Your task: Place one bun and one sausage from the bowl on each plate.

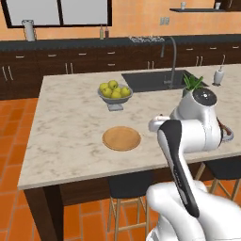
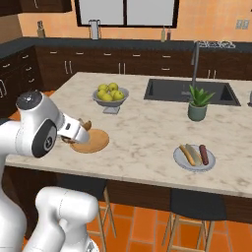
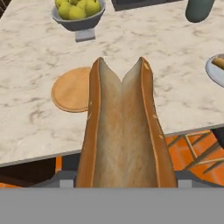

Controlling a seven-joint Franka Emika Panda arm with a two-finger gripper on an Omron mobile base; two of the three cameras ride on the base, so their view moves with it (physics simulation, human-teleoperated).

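A long split bun (image 3: pixel 122 131) runs down the middle of the hand view, and my gripper (image 2: pixel 82 130) is shut on it, the fingers hidden under its sides. In the right base view the hand hangs high and still short of a round wooden plate (image 2: pixel 93 141), which is bare (image 1: pixel 121 139) (image 3: pixel 70 89). To the right on the island stands the shallow grey bowl (image 2: pixel 178 158), with a tan bun (image 2: pixel 193 155) and a dark red sausage (image 2: pixel 204 154) lying in it. Its rim (image 3: pixel 211 70) shows at the right edge of the hand view.
A footed grey bowl of yellow-green fruit (image 1: pixel 115 92) stands behind the wooden plate. A potted plant (image 2: pixel 198 104) and the sink with its tall tap (image 2: pixel 195 61) lie at the back right. Stools (image 1: pixel 127 188) stand under the island's near edge.
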